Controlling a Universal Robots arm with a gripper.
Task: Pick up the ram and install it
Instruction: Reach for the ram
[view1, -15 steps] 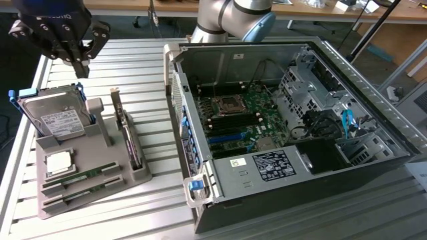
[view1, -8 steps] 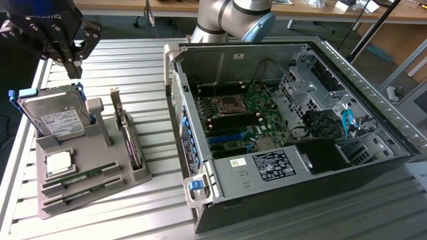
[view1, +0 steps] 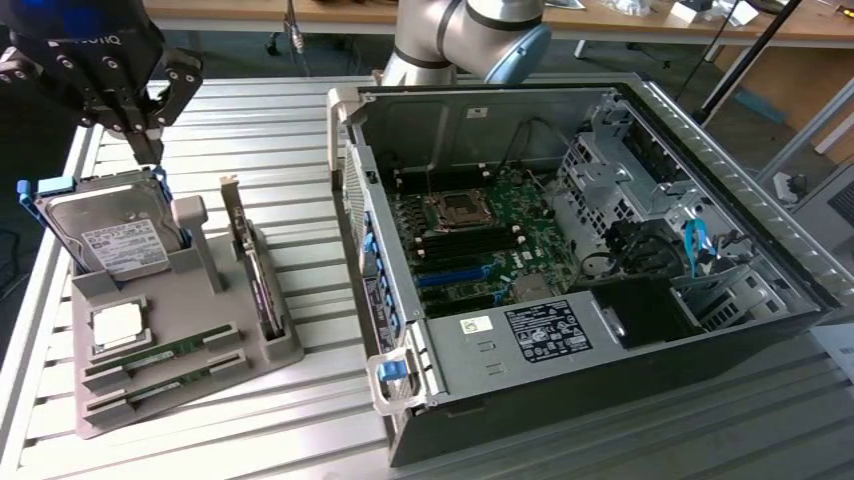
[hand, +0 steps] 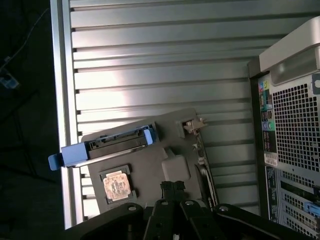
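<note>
Hovering at the far end of the exterior view's left, the black multi-link robot gripper (view1: 147, 148) (hand: 172, 186) has its fingers pressed together and pinches nothing. Its tips point down above the far part of a grey moulded parts holder (view1: 200, 265) (hand: 150, 167) that rests on a ribbed metal table (view1: 267, 130) (hand: 150, 50). At the holder's far end a silver hard drive in a blue plastic caddy (view1: 114, 238) (hand: 106, 147) stands tilted on edge, close below the fingertips. A square silver processor chip (view1: 118, 325) (hand: 117, 185) lies flat in a recess nearer to the viewer. The ram (view1: 150, 352) — two long, narrow green circuit-board sticks with small dark chips — lies in parallel slots at the holder's near end, one stick just beside the other, well apart from the gripper. An upright expansion card with a metal bracket (view1: 256, 275) (hand: 200, 145) stands along the holder's edge on the exterior view's right. Further to that side, an open dark tower computer case (view1: 601, 415) (hand: 295, 115) lies on its side, exposing a green motherboard (view1: 487, 235). Behind the case rises a silver and blue robot arm joint (view1: 467, 35).
</note>
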